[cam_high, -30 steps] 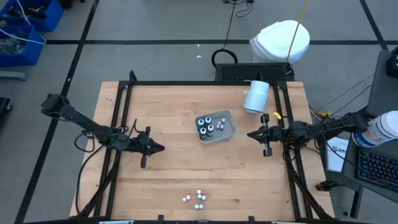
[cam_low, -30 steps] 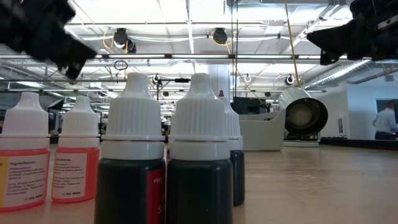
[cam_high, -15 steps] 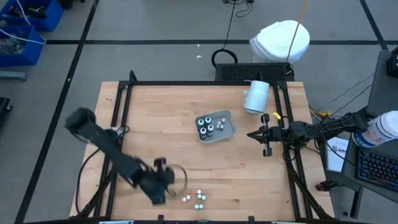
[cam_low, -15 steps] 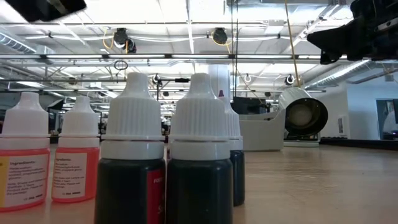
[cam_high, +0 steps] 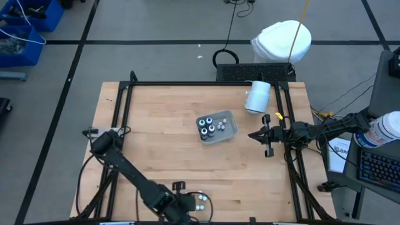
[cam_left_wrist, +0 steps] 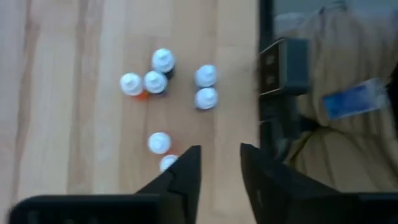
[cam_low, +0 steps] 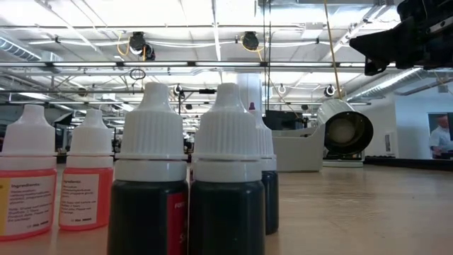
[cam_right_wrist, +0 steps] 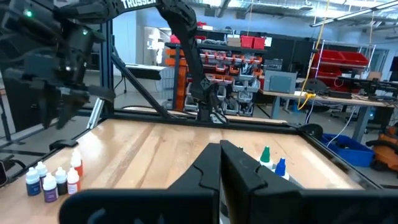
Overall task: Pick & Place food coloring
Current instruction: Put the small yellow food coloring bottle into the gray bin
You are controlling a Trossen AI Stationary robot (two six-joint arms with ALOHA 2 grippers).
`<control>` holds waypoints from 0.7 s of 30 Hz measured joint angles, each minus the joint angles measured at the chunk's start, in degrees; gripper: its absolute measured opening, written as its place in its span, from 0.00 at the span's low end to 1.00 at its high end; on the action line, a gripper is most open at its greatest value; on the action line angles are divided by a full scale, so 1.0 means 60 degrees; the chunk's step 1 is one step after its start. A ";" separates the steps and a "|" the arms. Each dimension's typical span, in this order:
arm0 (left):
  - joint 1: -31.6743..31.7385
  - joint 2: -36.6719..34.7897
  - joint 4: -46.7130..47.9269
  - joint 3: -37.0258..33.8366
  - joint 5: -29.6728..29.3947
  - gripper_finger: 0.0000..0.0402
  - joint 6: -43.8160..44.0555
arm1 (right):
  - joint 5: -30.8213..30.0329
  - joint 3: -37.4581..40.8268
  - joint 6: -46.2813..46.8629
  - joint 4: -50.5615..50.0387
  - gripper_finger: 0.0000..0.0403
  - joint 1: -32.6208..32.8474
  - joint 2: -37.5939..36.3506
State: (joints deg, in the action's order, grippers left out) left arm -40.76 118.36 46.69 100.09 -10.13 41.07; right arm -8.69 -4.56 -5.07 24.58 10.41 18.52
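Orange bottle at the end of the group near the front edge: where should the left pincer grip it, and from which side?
Grip the orange bottle by its white cap, from straight above: it stands upright. A dark bottle crowds one side, so close across the two free sides.

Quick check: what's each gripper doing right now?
Left gripper: open, empty, above the loose bottles near the table's front edge.
Right gripper: shut, empty, waiting at the right side.

Bright overhead ceiling lights [cam_low: 106,14], soft shadows, left wrist view motion-blurred
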 joint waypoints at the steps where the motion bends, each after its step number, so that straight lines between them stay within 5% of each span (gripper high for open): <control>1: 0.0072 0.0043 0.0085 0.0004 0.0014 0.33 -0.0001 | 0.0000 0.0000 -0.0019 0.0000 0.00 0.0000 0.0000; 10: 0.0545 0.0096 0.0934 -0.0094 0.0375 0.55 0.0692 | -0.0019 0.0000 -0.0201 -0.0112 0.00 0.0000 0.0000; 21: 0.0467 0.0617 0.0491 -0.0098 0.1148 0.57 0.0755 | -0.0036 -0.0011 -0.0272 -0.0113 0.00 0.0000 0.0007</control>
State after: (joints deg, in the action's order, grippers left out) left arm -37.96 122.06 49.63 99.50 -3.25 45.60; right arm -8.91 -4.62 -6.70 23.90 10.41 18.57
